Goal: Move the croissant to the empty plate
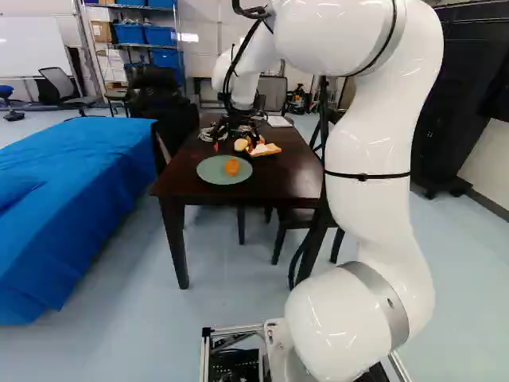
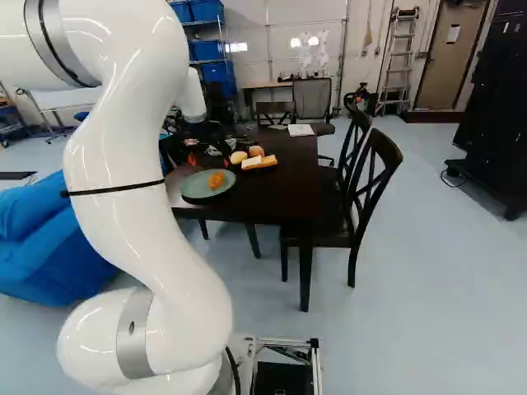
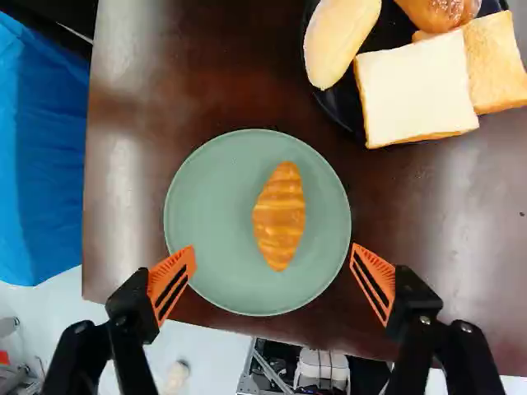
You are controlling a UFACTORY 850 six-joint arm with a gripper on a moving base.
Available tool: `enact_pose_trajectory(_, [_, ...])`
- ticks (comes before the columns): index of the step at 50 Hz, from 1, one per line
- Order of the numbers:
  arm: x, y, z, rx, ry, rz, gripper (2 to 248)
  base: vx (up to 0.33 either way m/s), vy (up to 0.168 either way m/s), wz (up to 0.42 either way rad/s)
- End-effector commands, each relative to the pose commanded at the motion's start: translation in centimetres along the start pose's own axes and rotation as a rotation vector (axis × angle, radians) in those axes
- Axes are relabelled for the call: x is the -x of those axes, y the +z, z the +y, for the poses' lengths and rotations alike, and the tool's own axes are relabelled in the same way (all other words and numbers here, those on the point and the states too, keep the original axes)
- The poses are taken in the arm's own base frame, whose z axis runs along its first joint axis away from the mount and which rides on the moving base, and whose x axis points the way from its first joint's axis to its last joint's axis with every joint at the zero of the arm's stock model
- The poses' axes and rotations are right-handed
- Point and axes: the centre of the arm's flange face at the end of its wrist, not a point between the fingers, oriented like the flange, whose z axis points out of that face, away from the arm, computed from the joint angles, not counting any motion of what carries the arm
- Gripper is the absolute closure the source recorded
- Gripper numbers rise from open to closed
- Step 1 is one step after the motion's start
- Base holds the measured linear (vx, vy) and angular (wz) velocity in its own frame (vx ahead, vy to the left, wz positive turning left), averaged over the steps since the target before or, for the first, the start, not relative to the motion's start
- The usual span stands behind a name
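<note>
The croissant [image 3: 279, 216] lies alone on the green plate [image 3: 198, 197], a little off the plate's centre; in the left base view the croissant [image 1: 232, 166] shows as a small orange shape on the plate [image 1: 208, 170]. My gripper [image 1: 236, 140] is over the table, beyond the plate in that view. In the wrist view the gripper [image 3: 272, 257] stands wide open, its orange pads on either side of the plate's near part, nothing gripped. The croissant is just ahead of the gap between the fingers.
A black plate [image 3: 333, 105] with white bread slices [image 3: 416, 86], a pale roll [image 3: 339, 37] and a brown bun stands beside the green plate on the dark table [image 2: 284, 177]. Chairs [image 2: 375, 189] stand along one table side, and a blue-covered surface [image 1: 71, 191] on the other.
</note>
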Motion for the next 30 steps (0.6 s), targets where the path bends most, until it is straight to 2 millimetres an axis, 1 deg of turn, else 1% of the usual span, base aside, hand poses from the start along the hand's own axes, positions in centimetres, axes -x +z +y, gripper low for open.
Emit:
enact_pose_trajectory(15, [1.1,0.3,1.0,-0.001,0.001,0.045,3,0.000,0.000,0.000])
enact_pose_trajectory(30, [2.7,0.6,2.2,-0.002,0.002,0.106,3,0.000,0.000,0.000])
